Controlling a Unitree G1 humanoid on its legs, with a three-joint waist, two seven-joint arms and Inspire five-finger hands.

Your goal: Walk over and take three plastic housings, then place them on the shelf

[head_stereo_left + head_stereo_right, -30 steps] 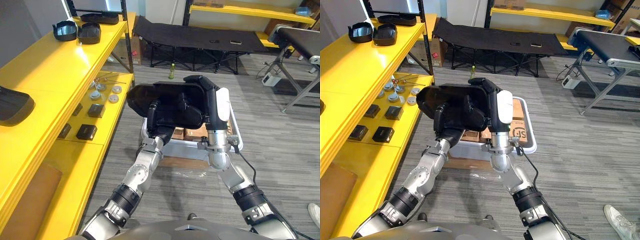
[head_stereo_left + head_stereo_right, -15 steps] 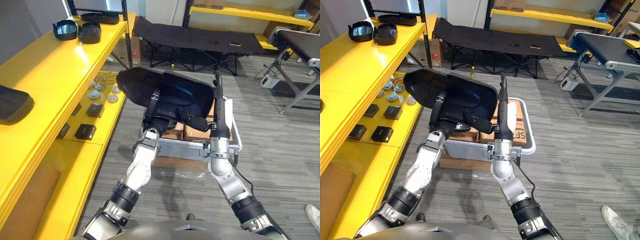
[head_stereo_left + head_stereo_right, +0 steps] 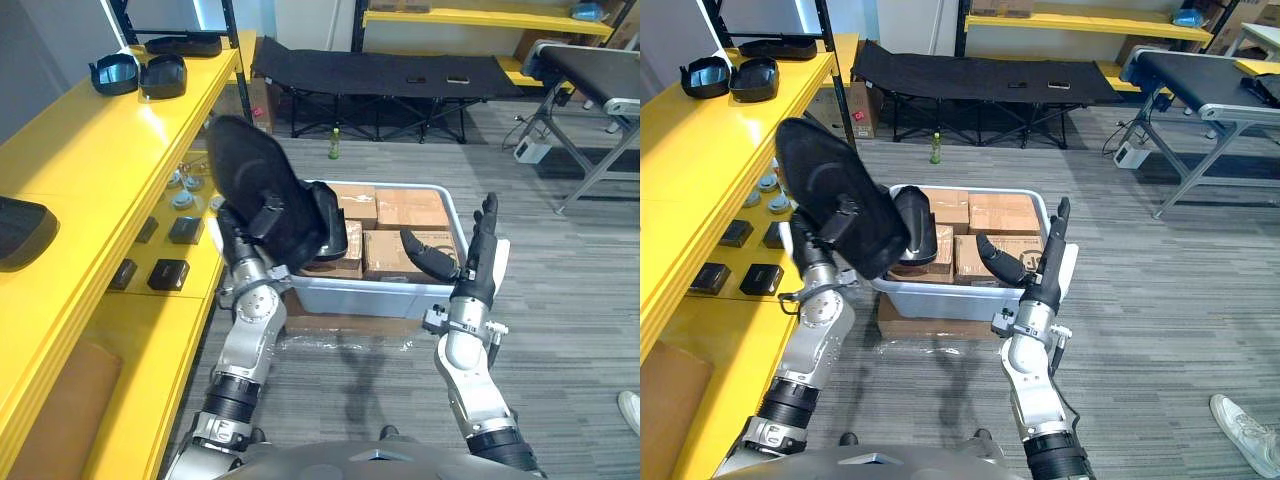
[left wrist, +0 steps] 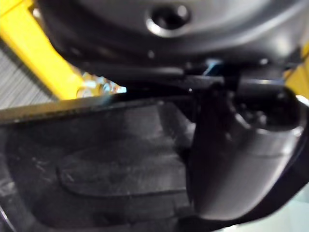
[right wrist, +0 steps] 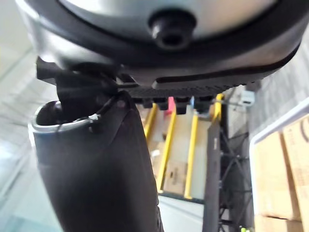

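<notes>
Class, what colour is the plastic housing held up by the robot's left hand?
Black all over; the plastic housing shows best in the right eye view.

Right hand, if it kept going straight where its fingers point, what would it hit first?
Likely nothing near: the right hand points up and ahead beside the bin; the black cot lies far beyond, depth unclear.

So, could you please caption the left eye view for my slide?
Left hand holds a black plastic housing beside the yellow shelf; right hand open by grey bin.
</notes>
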